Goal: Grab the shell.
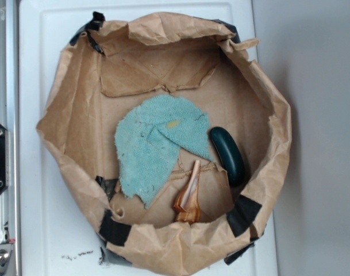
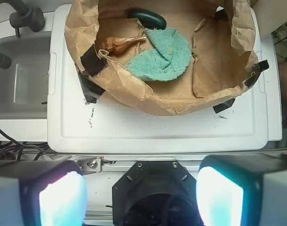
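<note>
The shell point(image 1: 188, 199) is orange-brown with a cream-pink lip. It lies on the floor of the brown paper basin point(image 1: 65, 144), near its front wall, with the thin point toward the cloth. It also shows in the wrist view point(image 2: 120, 43) at the upper left. My gripper point(image 2: 141, 195) is open and empty, high above the edge of the white board, beside the basin. Its two pale pads point(image 2: 62, 200) frame the bottom of the wrist view. The gripper does not show in the exterior view.
A teal cloth point(image 1: 154, 146) lies in the basin's middle. A glossy dark green oval object point(image 1: 227, 154) lies right of the shell. The basin stands on a white board point(image 2: 157, 132). A grey tub point(image 2: 18, 75) sits in front of the board. Black tape patches hold the paper walls.
</note>
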